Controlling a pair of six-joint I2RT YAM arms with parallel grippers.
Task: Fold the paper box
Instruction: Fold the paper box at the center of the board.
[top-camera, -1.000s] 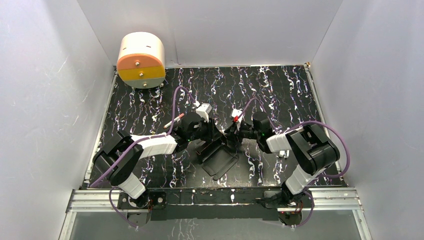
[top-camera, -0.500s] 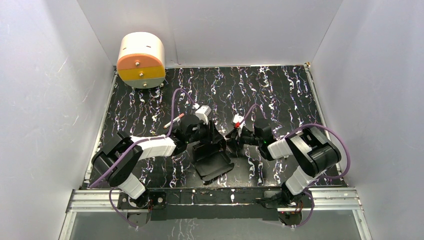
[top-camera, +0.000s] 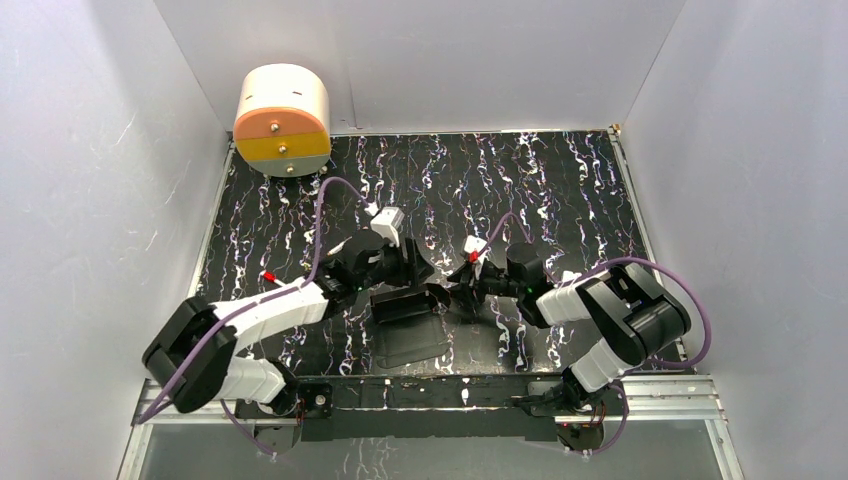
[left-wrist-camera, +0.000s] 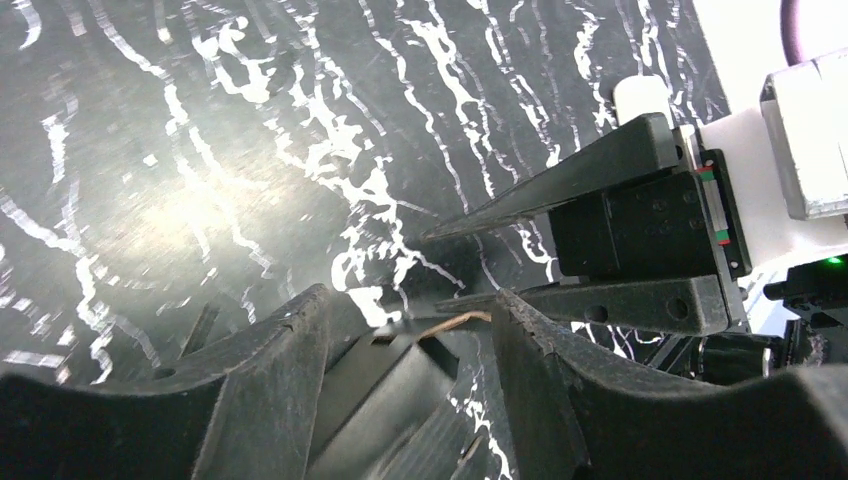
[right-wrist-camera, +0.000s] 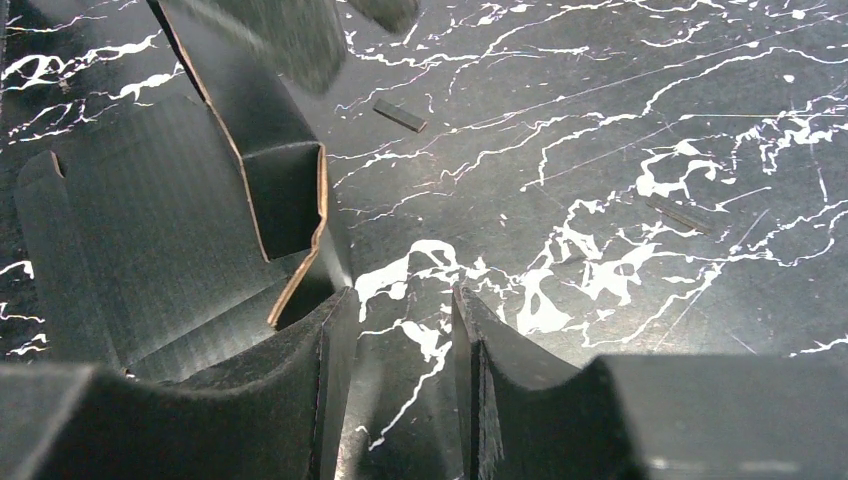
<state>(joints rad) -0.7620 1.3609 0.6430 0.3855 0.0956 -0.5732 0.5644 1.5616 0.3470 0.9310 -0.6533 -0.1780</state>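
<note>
The paper box (top-camera: 405, 322) is a matte black card blank, part folded, lying on the marbled table between the two arms. My left gripper (top-camera: 412, 272) is open at its far edge. In the left wrist view its fingers (left-wrist-camera: 285, 365) straddle a raised flap with a brown cut edge (left-wrist-camera: 455, 322). My right gripper (top-camera: 457, 287) is open and empty at the box's right edge. In the right wrist view the box (right-wrist-camera: 150, 230) lies to the left, with a standing flap (right-wrist-camera: 285, 190). The left fingertip (right-wrist-camera: 335, 340) sits right beside its corner. Only bare table shows between the right gripper's (right-wrist-camera: 400, 300) fingers.
A white drum with an orange and yellow face (top-camera: 283, 120) stands at the back left corner. White walls close in three sides. A metal rail (top-camera: 430, 395) runs along the near edge. Small dark slivers (right-wrist-camera: 400, 115) lie on the table beyond the right gripper.
The left arm has swung left and nearer, and its gripper has risen. The box has turned on the table. The right gripper has shifted slightly nearer, staying at the box's right edge.
</note>
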